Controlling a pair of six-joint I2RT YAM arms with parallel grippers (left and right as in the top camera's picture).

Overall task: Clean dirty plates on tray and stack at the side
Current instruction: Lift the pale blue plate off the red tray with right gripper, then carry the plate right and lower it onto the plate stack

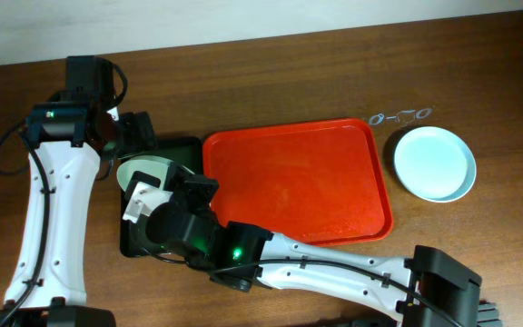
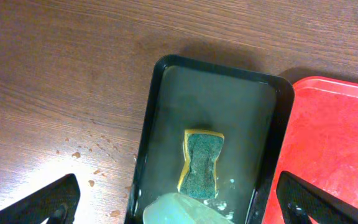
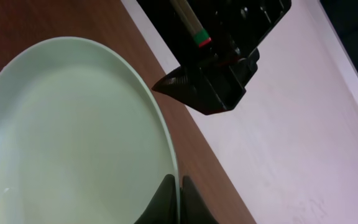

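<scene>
Your right hand (image 3: pixel 178 190) pinches the plate (image 3: pixel 73 137) rim over the green tray (image 2: pixel 157 93), probably so your wide-open left hand (image 2: pixel 178 177) can grab the sponge (image 2: pixel 201 165).

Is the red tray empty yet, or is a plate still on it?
Empty. Overhead, the red tray shows only bare surface; one plate is pinched by its rim in the right end effector, off to the side.

Red tray (image 1: pixel 298 182), pale-blue plate (image 1: pixel 434 162) right, pale plate (image 1: pixel 143 167) left
</scene>
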